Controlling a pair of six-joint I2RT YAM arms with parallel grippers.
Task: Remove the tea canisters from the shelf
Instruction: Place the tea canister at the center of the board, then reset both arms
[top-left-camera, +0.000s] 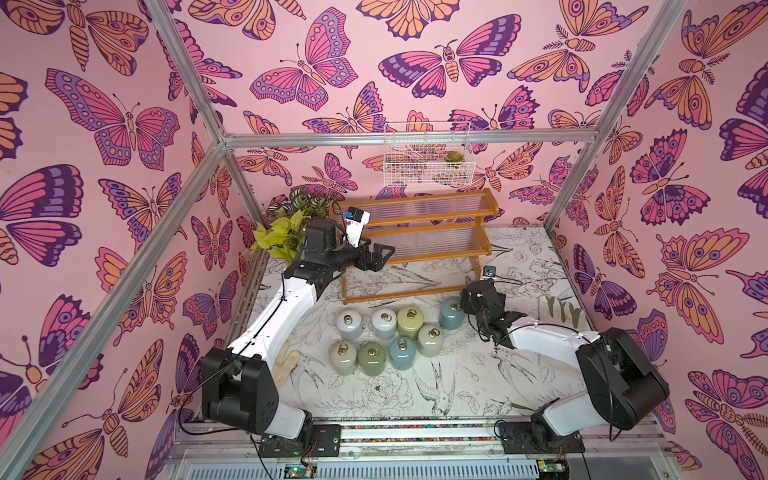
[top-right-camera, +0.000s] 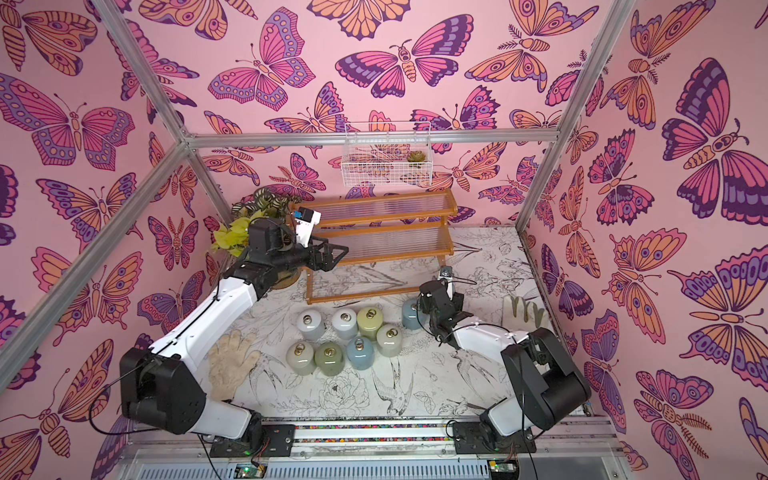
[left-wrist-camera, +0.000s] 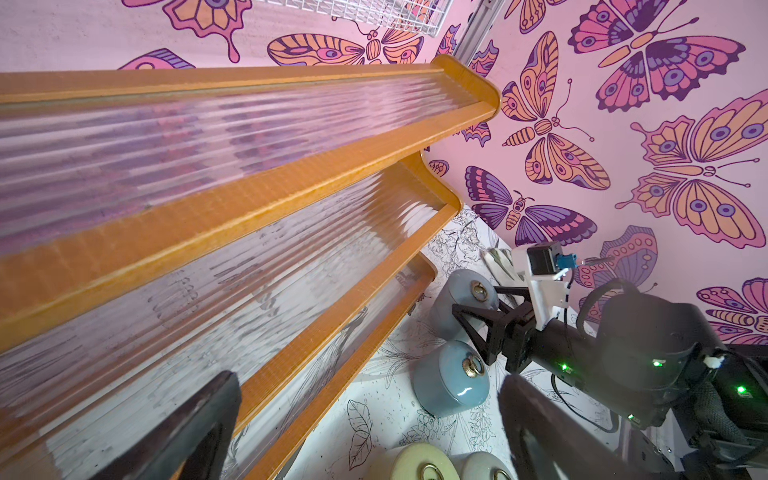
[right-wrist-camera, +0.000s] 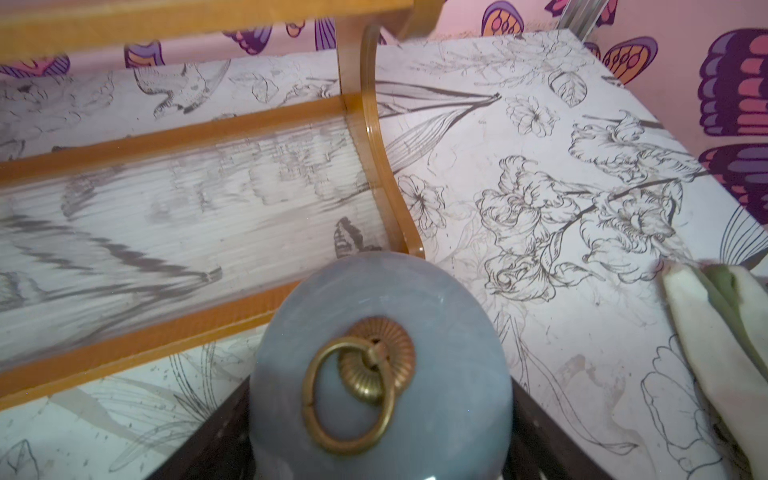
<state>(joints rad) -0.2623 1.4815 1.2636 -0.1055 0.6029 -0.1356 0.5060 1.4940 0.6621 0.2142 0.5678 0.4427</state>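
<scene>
Nine tea canisters (top-left-camera: 383, 323) counted on the desk (top-left-camera: 478, 386), centre of frame, below the shelf (top-left-camera: 419, 226). Eight cluster in two rows. The ninth, a blue-grey canister (top-left-camera: 449, 319), sits right of them with the right end effector (top-left-camera: 459, 309) clamped round it; landed or just off the desk, unclear. Shelf tiers look bare, though the left arm hides their left end. Left end effector (top-left-camera: 379, 254) gapes empty before the middle tier. Judgement: nearly done, only the release left.
</scene>
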